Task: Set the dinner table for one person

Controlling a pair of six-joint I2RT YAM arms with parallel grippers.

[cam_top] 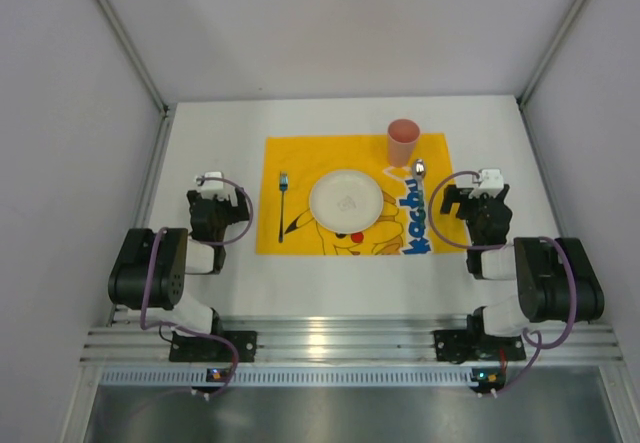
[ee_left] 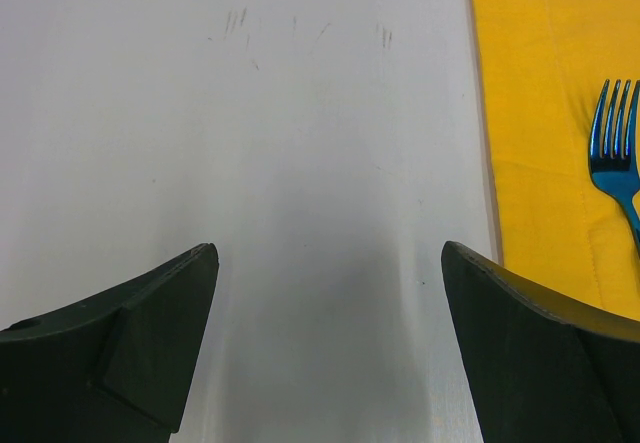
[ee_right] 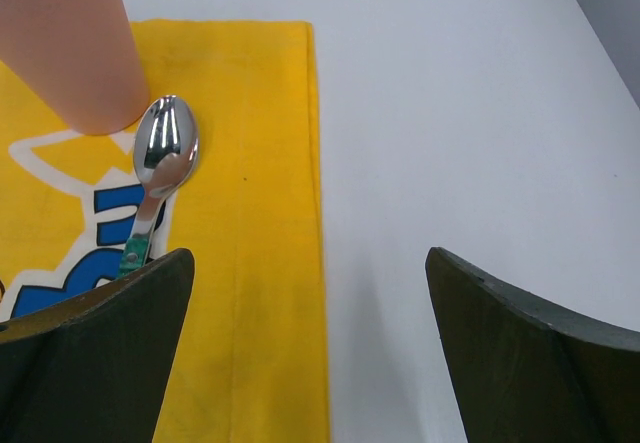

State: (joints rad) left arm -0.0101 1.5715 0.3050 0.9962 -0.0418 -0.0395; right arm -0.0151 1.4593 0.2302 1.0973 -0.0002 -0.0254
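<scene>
- I see the white surface [cam_top: 220, 273] spanning the cell, with a yellow mat [cam_top: 300, 158] at its middle.
- On the mat: plate [cam_top: 346, 203] centred, fork [cam_top: 283, 203] left, spoon [cam_top: 419, 170] right, pink cup [cam_top: 402, 141] just beside the spoon.
- My left end effector [ee_left: 330, 263] and right end effector [ee_right: 310, 263] flank the mat, both spread wide, empty.

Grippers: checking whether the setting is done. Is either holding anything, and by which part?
Nothing is held. The left gripper and right gripper stand open, nothing between their fingers; the fork and spoon lie free on the yellow mat.
</scene>
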